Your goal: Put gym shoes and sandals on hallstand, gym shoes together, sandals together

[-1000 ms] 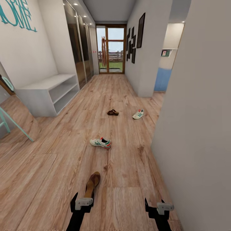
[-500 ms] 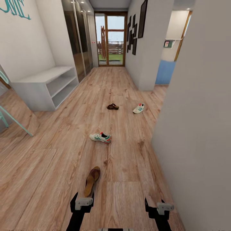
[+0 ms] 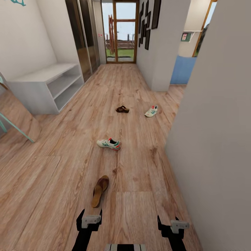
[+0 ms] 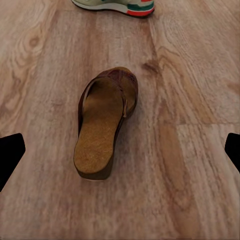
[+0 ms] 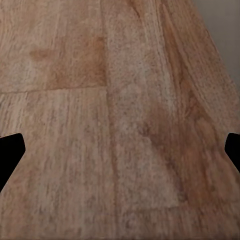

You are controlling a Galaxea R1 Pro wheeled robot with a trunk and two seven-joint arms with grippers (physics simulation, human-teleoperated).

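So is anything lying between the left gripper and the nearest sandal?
Nothing visible. The left gripper hangs open over bare corridor floor, the nearest sandal just ahead of it. The closest gym shoe lies beyond the sandal.

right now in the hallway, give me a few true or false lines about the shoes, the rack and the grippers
1. All four pieces of footwear lie on the floor. True.
2. The near sandal lies just ahead of the left gripper. True.
3. A sneaker already sits on top of the shoe rack. False: its top and the shelf parts in view are bare; the near sneaker and far sneaker are on the floor.
4. The right gripper holds a sandal. False: it is open and empty over bare planks.
5. The far sandal touches the far sneaker. False: they lie apart.
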